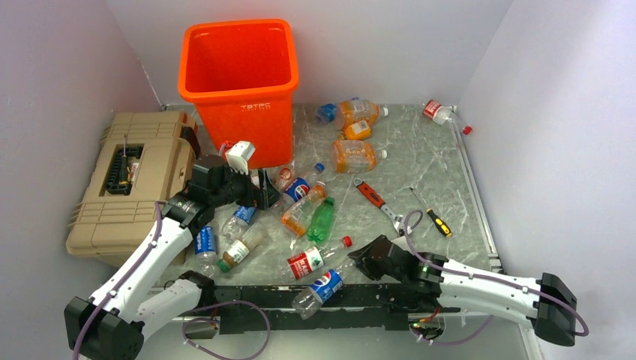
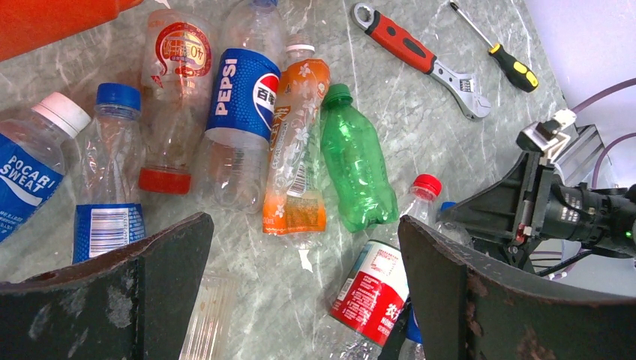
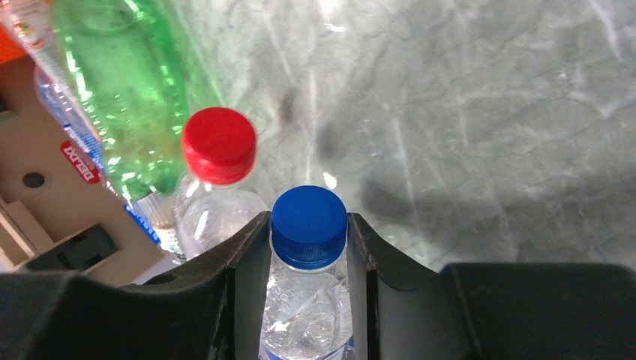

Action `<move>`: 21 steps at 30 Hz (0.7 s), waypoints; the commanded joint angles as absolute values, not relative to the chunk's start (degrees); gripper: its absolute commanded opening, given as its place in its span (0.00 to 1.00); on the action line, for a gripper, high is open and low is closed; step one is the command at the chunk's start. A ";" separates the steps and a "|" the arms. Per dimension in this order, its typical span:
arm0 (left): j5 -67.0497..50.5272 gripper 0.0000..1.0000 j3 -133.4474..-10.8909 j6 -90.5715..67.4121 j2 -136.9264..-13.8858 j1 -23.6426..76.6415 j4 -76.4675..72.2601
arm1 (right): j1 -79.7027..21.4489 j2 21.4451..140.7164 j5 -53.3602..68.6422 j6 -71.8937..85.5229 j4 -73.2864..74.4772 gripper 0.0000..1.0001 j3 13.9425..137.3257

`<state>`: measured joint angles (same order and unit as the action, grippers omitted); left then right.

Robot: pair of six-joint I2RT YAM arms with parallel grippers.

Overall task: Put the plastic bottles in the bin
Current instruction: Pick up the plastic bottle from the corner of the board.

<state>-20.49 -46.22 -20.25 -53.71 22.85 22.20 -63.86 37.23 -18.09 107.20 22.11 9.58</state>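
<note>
- left gripper (image 2: pixel 304 247): jaws wide, holding nothing. It hangs over the bottle cluster just near-right of the bin.
- right gripper (image 3: pixel 309 225): jaws narrow, low at the near edge, one finger on each side of the blue cap and neck of a clear Pepsi bottle (image 3: pixel 307 315). The fingers sit right against the cap and clamp it.
- That Pepsi bottle lies across the near edge of the marble table (image 1: pixel 420 172), near centre, cap towards the right arm.
- red-label bottle (image 1: pixel 315 259) with a red cap lies just left of it, nearly touching at the neck.
- green bottle (image 2: pixel 356 169) and orange bottle (image 2: pixel 296 150) lie side by side mid-table, caps pointing far.
- Under my left wrist camera I see a second Pepsi-labelled bottle (image 2: pixel 240 97), a clear bottle with a red ring label, a blue-capped one and a Pocari Sweat bottle (image 2: pixel 26 172), all lying close together.
- A few orange-tinted bottles (image 1: pixel 352 156) lie farther back, right of the bin, and one red-label bottle is at the far right corner.
- orange bin (image 1: pixel 247 127): upright at the far left-centre of the table, well apart from the right gripper.
- tan toolbox (image 1: pixel 127 180) sits left of the bin.
- red-handled wrench (image 1: pixel 375 199) and yellow-black screwdriver (image 1: pixel 435 217) lie right of the cluster.
</note>
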 commanded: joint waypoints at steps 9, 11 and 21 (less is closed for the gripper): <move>-20.90 0.99 -48.13 -20.19 -51.44 23.12 21.20 | -64.16 30.64 -29.50 87.59 39.76 0.00 27.55; -21.21 0.99 -47.91 -20.43 -50.82 23.12 20.32 | -64.16 30.88 -31.04 80.37 40.19 0.00 32.03; -31.10 1.00 -38.97 -30.18 -43.12 23.12 -13.06 | -63.94 45.58 -28.64 35.71 27.86 0.00 55.17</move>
<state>-23.55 -42.19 -24.51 -46.39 22.87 9.67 -63.90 40.05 -29.82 57.58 35.40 47.75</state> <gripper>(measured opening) 0.994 0.407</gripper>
